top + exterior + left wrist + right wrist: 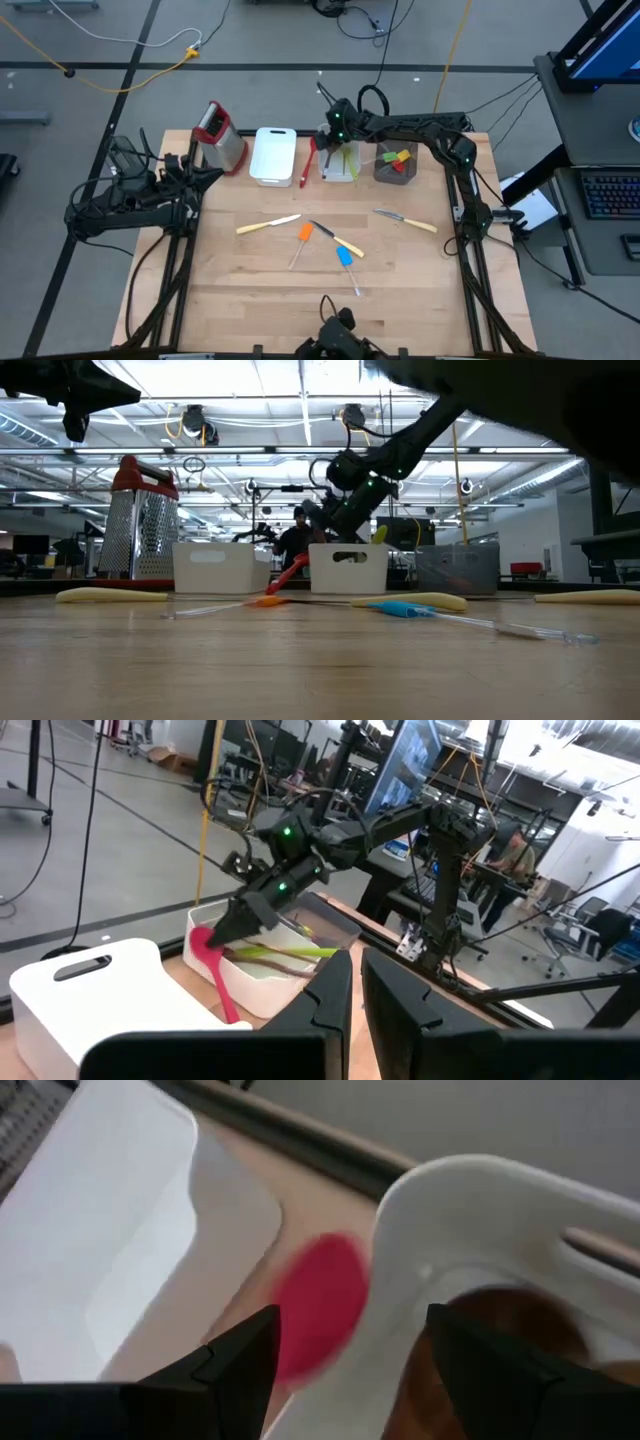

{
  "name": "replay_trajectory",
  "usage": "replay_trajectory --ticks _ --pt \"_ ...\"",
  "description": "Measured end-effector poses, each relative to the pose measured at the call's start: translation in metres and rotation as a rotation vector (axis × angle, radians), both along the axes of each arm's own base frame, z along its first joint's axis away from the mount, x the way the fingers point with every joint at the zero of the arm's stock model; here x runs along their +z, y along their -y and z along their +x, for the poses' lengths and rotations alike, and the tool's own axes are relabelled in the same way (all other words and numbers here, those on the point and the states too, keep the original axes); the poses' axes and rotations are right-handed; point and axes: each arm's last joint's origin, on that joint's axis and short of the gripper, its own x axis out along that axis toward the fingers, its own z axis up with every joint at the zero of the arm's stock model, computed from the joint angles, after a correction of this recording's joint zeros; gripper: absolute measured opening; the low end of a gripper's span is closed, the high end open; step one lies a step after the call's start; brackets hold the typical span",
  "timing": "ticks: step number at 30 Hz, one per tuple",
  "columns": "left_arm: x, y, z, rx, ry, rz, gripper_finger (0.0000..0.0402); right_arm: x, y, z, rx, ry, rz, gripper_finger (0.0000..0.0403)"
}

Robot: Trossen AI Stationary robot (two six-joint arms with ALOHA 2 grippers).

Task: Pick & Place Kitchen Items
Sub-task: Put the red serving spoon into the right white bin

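Pickup of the red spoon (307, 165), judging by the pose: hovering the right gripper (352, 1325) over it at the far middle of the table (250, 290), fingers spread wide and holding nothing. Lying in the slot between the large white bin (272, 155) and the small white bin (340, 168), long axis running roughly near to far. Leaning its round bowl up against the small bin's left rim, handle slanting down toward the table.

Doing this well probably meaning: closing across the slim handle rather than the bowl, turning the fingers crosswise to that near-far axis, steering both fingertips clear of the bin's rim, then lifting straight up before swinging away. Otherwise risking dragging or tipping the small bin.

Resting the left gripper (355, 965) at the table's left side, fingers all but together, empty.
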Motion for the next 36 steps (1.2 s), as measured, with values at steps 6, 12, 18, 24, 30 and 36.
replay_trajectory --ticks 6,12,18,24,30,36 --pt "0.000 0.000 0.000 0.002 0.002 -0.003 0.0033 -0.004 0.003 0.001 -0.015 0.006 -0.012 0.0247" --pt "0.000 0.000 0.000 0.005 0.000 0.000 0.0033 -0.001 0.004 0.002 -0.023 0.032 -0.019 0.0225" --pt "-0.002 0.000 0.000 0.007 -0.017 -0.006 0.0033 0.013 0.001 0.006 0.026 0.101 -0.067 0.0213" --pt "-0.002 0.000 0.000 0.008 -0.024 -0.002 0.0033 0.037 -0.016 0.010 0.130 0.109 -0.159 0.0212" --pt "-0.002 0.000 0.000 0.008 -0.024 0.001 0.0033 0.064 -0.047 0.016 0.211 0.112 -0.220 0.0212" --pt "-0.003 -0.001 0.003 0.008 -0.038 -0.019 0.0033 0.081 -0.085 0.026 0.357 0.129 -0.260 0.0212"
